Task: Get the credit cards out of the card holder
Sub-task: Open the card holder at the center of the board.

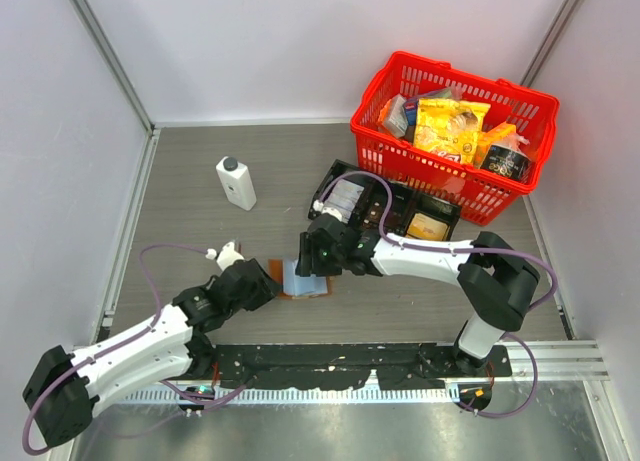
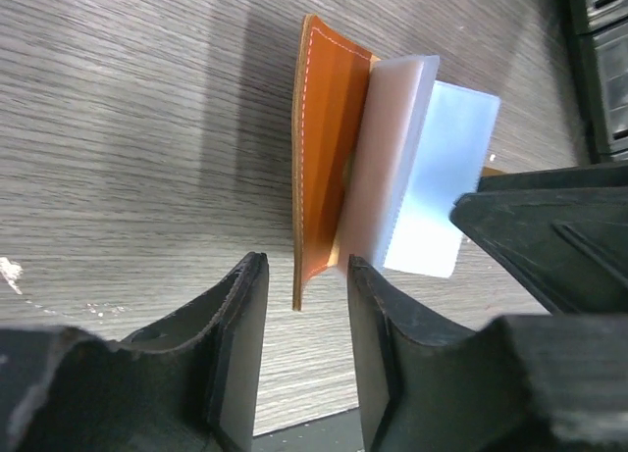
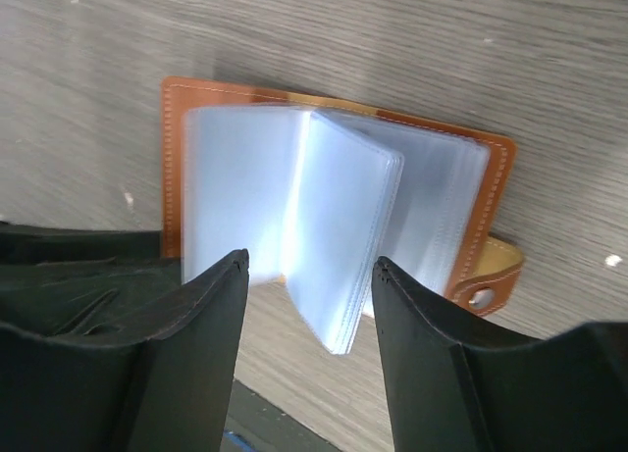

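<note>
A grey wood-grain tabletop carried everything. At its far right stood a red plastic mesh basket filled with yellow snack packets and a dark round tub. Just near and left of the basket lay a black three-compartment tray, with a gold packet in its right compartment. A white upright plastic bottle with a dark cap stood well apart, at the far left.

The small brown leather-look card holder lay open near the middle of the tabletop, between the two arms. Its left cover was tilted up on edge, and a little snap tab showed on its other side.

The left gripper was open. Its jaws stood either side of the raised cover's near edge, with a gap showing on the outer side.

The right gripper reached in from the right above the holder, partly open. Its jaws straddled the fan of pale blue-grey plastic pockets without pinching them. One bundle of pockets stood up between the jaws.

Whether the credit cards sat inside those pockets could not be told, as cards and sleeves looked alike.
</note>
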Tool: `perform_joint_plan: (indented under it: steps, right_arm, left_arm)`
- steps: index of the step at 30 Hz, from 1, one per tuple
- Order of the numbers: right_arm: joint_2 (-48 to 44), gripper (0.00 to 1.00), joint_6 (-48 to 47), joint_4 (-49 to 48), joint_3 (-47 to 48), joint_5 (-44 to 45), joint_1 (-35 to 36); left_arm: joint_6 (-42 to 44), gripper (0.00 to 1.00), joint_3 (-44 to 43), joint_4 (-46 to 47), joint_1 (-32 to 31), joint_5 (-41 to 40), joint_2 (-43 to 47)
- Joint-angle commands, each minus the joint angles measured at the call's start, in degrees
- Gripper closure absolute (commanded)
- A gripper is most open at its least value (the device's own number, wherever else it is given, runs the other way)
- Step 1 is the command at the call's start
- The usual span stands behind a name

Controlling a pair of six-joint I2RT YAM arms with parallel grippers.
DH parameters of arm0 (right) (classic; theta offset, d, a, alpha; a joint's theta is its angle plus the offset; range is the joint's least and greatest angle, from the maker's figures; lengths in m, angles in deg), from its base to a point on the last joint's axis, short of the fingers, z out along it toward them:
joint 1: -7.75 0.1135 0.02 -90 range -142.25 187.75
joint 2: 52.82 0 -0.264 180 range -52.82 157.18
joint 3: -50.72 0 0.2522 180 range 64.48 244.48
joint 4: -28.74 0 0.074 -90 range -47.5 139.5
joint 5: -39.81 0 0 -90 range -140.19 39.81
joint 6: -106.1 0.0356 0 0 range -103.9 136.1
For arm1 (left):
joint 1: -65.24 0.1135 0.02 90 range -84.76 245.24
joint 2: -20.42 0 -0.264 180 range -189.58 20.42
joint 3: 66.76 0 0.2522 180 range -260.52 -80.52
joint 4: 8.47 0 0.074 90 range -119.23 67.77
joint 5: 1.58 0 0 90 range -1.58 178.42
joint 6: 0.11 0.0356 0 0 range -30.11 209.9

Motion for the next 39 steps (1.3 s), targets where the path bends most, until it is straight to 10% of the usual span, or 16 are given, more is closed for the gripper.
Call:
perform_joint_plan:
  steps: [1, 11, 26, 39]
  right_arm:
    - [0.3, 0.43, -1.3, -5.4, 3.4, -5.5, 0.3]
    - [7.1, 0.43, -1.6, -12.0, 8.9, -16.1, 1.0]
    - [5.0, 0.45, -4.2, -10.1, 8.3, -12.0, -0.3]
    - [-1.3, 0.48, -8.6, -14.0, -4.8, -17.4, -6.2]
  left_arm:
    - [0.2, 0.63, -0.6, -1.0, 0.1, -1.4, -2.1]
    - [0.3, 0.84, 0.1, -0.1, 0.1, -0.6, -2.4]
    - [-2.3, 0.62, 0.0, -12.1, 0.1, -3.7, 7.1]
    - [-0.9, 0.72, -14.9, -16.1, 0.1, -2.3, -3.6]
